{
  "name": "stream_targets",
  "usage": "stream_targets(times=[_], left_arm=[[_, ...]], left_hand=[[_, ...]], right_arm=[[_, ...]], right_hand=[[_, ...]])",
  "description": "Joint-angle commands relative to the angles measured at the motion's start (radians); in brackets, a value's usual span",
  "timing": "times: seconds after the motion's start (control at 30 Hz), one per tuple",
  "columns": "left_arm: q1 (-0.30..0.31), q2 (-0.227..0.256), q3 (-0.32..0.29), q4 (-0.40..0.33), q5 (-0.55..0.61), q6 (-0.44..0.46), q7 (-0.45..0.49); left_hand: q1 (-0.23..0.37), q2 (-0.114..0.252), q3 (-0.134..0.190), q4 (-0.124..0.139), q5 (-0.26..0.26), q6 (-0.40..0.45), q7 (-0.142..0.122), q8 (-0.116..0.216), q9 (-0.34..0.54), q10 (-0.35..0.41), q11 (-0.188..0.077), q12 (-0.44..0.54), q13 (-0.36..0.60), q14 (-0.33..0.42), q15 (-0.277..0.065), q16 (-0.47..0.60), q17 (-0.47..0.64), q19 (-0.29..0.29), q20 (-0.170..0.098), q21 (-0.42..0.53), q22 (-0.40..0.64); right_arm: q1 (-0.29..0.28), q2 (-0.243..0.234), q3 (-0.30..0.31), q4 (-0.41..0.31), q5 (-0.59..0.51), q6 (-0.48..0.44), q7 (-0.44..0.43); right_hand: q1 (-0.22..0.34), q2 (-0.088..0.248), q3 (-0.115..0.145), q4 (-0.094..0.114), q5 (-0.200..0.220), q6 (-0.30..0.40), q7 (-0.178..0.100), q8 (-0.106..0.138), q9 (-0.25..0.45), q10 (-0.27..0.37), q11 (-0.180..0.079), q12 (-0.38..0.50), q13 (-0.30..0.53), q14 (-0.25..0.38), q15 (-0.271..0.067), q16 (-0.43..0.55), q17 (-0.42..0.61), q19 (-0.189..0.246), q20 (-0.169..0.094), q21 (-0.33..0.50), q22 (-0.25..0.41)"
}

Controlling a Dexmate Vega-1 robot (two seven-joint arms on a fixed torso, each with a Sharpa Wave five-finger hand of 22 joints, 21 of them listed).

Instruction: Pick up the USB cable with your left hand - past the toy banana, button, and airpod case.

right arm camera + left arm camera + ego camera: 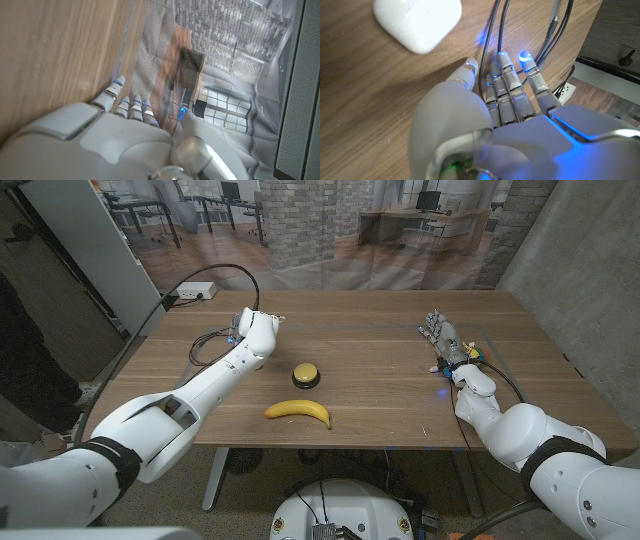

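Note:
The USB cable [207, 340] lies as thin dark loops on the far left of the wooden table [380, 395]. My left hand [252, 323] reaches over it. In the left wrist view its straight fingers [504, 75] lie across the cable's strands [496, 30] without curling around them. The white airpod case [417, 22] sits just beyond the fingertips. Nearer to me are the yellow button [306, 374] on its black base and the toy banana [298, 412]. My right hand [443, 340] stands on the right side, fingers spread and empty.
A white power strip [195, 292] lies at the far left corner, and a thick black cable [190, 290] arcs from my left wrist over the table's left edge. A curtain printed with an office scene hangs behind the table.

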Motion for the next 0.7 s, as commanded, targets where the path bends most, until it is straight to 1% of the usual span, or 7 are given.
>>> stream_targets(times=[0.03,0.1,0.3,0.37,0.43,0.6,0.7], left_arm=[[0.100,0.019,-0.028,-0.058,0.035,0.018,0.176],[0.105,0.015,-0.033,-0.058,0.039,0.021,0.186],[0.119,0.009,-0.046,-0.062,0.046,0.023,0.235],[0.123,0.005,-0.053,-0.065,0.043,0.025,0.247],[0.126,0.008,-0.054,-0.069,0.048,0.023,0.254],[0.146,0.011,-0.071,-0.094,0.043,0.026,0.300],[0.159,0.015,-0.084,-0.112,0.037,0.026,0.326]], left_hand=[[0.022,0.014,0.001,0.002,-0.006,0.110,-0.023,0.036,0.011,0.166,-0.110,0.022,-0.001,0.091,-0.071,0.023,-0.014,0.048,-0.019,0.026,-0.001],[0.071,0.043,0.031,-0.014,0.007,0.143,-0.023,0.041,0.011,0.205,-0.114,0.029,-0.003,0.122,-0.084,0.022,-0.026,0.065,-0.029,0.037,-0.003],[0.116,0.051,0.047,-0.024,0.017,0.203,-0.019,0.053,0.012,0.266,-0.129,0.045,-0.002,0.192,-0.104,0.039,-0.035,0.078,-0.052,0.049,-0.005],[0.141,0.057,0.055,-0.030,0.022,0.211,-0.017,0.053,0.013,0.274,-0.124,0.045,-0.001,0.206,-0.113,0.041,-0.038,0.076,-0.059,0.051,-0.005],[0.154,0.061,0.061,-0.022,0.025,0.242,-0.011,0.057,0.014,0.302,-0.129,0.051,-0.002,0.240,-0.114,0.040,-0.050,0.083,-0.078,0.059,-0.005],[0.133,0.080,0.071,0.003,0.020,0.299,-0.003,0.063,0.014,0.358,-0.128,0.055,-0.009,0.304,-0.116,0.029,-0.070,0.091,-0.095,0.076,-0.005],[0.120,0.084,0.074,0.009,0.015,0.320,-0.010,0.064,0.013,0.377,-0.130,0.053,-0.013,0.325,-0.119,0.021,-0.073,0.094,-0.101,0.081,-0.006]], right_arm=[[0.006,-0.006,-0.002,0.005,-0.009,0.010,-0.013],[0.005,-0.006,-0.003,0.002,-0.010,0.012,-0.016],[-0.004,-0.006,-0.004,-0.014,-0.009,0.015,-0.018],[-0.007,-0.005,-0.006,-0.020,-0.009,0.014,-0.019],[-0.011,-0.003,-0.007,-0.027,-0.008,0.014,-0.019],[-0.014,0.000,-0.010,-0.033,-0.006,0.012,-0.015],[-0.013,0.001,-0.014,-0.033,-0.007,0.013,-0.012]], right_hand=[[-0.007,0.000,-0.002,-0.002,0.005,0.010,-0.001,0.005,0.006,0.008,0.003,0.003,0.005,0.010,0.005,0.003,0.001,0.011,-0.004,0.006,0.004],[-0.007,0.001,-0.001,-0.002,0.006,0.010,-0.001,0.004,0.006,0.008,0.003,0.003,0.005,0.012,0.005,0.003,0.001,0.012,-0.005,0.006,0.004],[-0.007,0.001,-0.001,-0.002,0.006,0.012,-0.001,0.004,0.006,0.010,0.003,0.002,0.005,0.012,0.005,0.003,0.001,0.014,-0.005,0.006,0.004],[-0.007,0.001,-0.001,-0.003,0.007,0.012,-0.001,0.004,0.006,0.010,0.003,0.002,0.005,0.013,0.004,0.002,0.001,0.014,-0.006,0.006,0.004],[-0.007,0.002,-0.001,-0.003,0.007,0.012,-0.001,0.004,0.006,0.010,0.003,0.002,0.005,0.013,0.004,0.002,0.001,0.015,-0.006,0.006,0.004],[-0.007,0.002,-0.001,-0.003,0.008,0.012,-0.001,0.003,0.006,0.011,0.002,0.002,0.005,0.013,0.004,0.001,0.001,0.014,-0.007,0.005,0.004],[-0.006,0.002,-0.001,-0.004,0.008,0.012,-0.001,0.002,0.006,0.011,0.002,0.001,0.005,0.013,0.004,0.001,0.001,0.014,-0.007,0.004,0.004]])
